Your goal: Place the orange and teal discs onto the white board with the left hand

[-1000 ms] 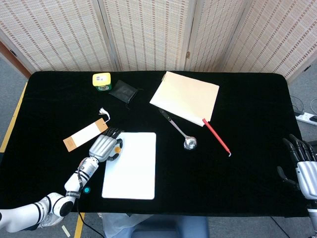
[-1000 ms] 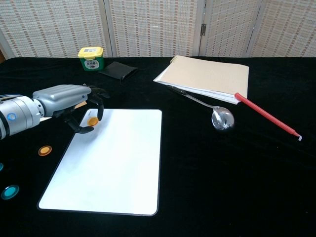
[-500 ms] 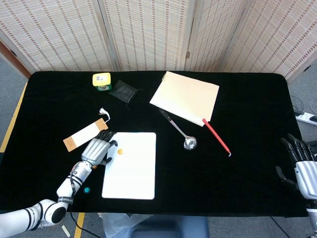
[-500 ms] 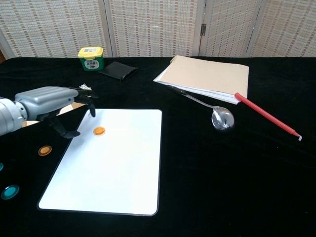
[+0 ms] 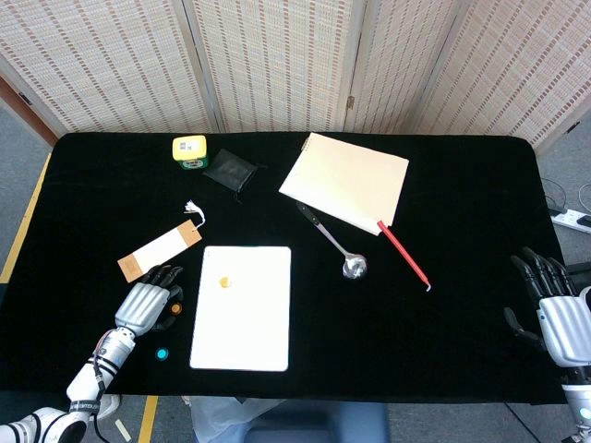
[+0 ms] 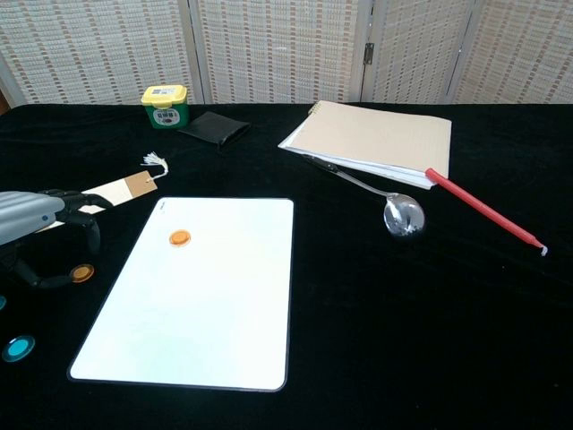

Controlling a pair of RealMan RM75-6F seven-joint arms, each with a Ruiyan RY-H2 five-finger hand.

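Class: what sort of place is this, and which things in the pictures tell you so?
Probably a robot test bench, not a home: a table draped in black cloth, folding screens behind it, and props such as a white board and a spoon.

White board (image 6: 201, 296) on black table (image 6: 376, 313); orange disc (image 6: 180, 238) on it, another orange disc (image 6: 82, 272) at its 9 o'clock. Teal disc (image 6: 18, 348) at 8, red candle (image 6: 483, 210) at 2. Hands were silver-grey with black fingers.

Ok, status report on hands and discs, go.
Left hand open over second orange disc. Right hand open, idle. One orange disc on white board; teal disc off it. Nothing blocking.
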